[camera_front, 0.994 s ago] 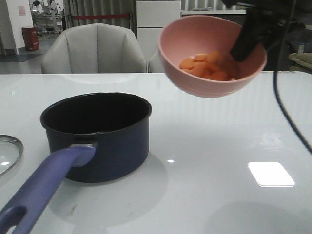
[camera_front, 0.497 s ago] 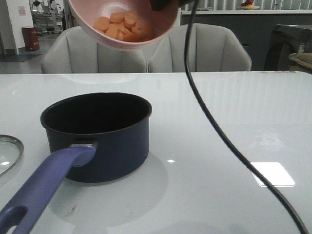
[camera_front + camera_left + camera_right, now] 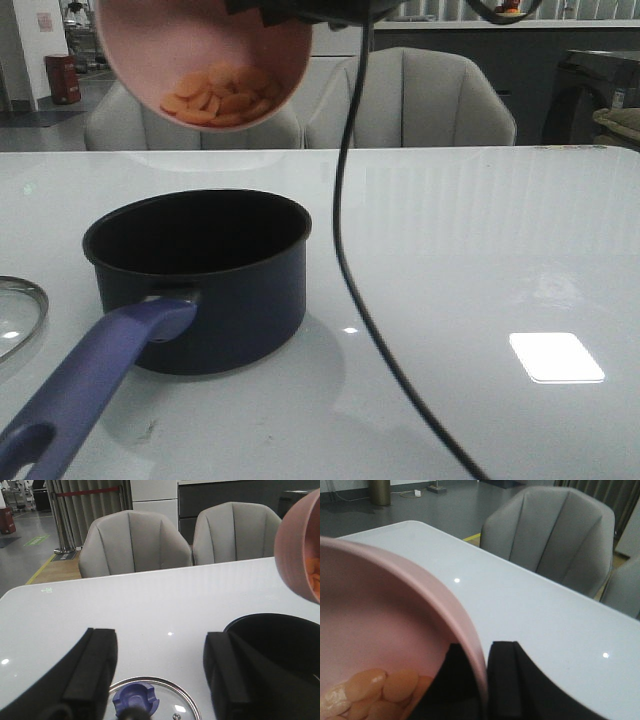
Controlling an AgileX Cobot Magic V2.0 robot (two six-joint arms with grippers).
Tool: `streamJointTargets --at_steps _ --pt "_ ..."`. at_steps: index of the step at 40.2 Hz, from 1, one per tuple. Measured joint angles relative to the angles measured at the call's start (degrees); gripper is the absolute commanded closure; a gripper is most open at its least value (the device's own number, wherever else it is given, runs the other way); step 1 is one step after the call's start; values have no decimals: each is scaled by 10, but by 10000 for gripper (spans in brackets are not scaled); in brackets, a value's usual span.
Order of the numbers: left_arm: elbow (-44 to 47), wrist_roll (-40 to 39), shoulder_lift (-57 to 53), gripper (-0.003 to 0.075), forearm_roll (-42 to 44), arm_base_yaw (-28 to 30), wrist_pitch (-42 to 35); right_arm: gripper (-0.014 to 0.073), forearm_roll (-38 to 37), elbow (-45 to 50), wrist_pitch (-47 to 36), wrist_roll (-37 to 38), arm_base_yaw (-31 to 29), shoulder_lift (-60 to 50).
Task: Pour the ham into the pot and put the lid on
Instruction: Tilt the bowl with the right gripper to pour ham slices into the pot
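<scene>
- Tilting toward the camera high in the upper left of the front frame, the round pink bowl [image 3: 205, 60] hangs above the dark navy-blue round saucepan [image 3: 200, 275], presumably so its contents slide toward the lowered lip and drop inside.
- Nearest the front camera, the pot's long lavender-blue handle [image 3: 85, 385] runs to the lower left corner, well away from the pouring path.
- At the left edge, the round clear glass lid with a steel rim [image 3: 20, 315] lies flat on the white glossy counter [image 3: 480, 260], just beside the pot.
- The left tool [image 3: 160, 672] hovers short of that lid, its black fingers [image 3: 92, 667] spread wide, likely waiting to lift it after the pour.
- Behind, the black interior of the pot looks empty.
- Higher, the thin orange-pink ham slices [image 3: 215, 95] sit gathered against the bowl's lower wall; none is seen falling.
- The right tool [image 3: 482, 675] is clamped on the bowl's rim, one finger inside, one outside.
</scene>
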Motion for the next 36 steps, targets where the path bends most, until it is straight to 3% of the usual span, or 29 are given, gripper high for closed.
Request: streamJointTargets --at_steps 25,36 --pt "0 0 0 295 0 0 0 456 36 1 -223 -259 49 81" --pt "0 0 0 295 0 0 0 456 41 17 -378 -287 55 102"
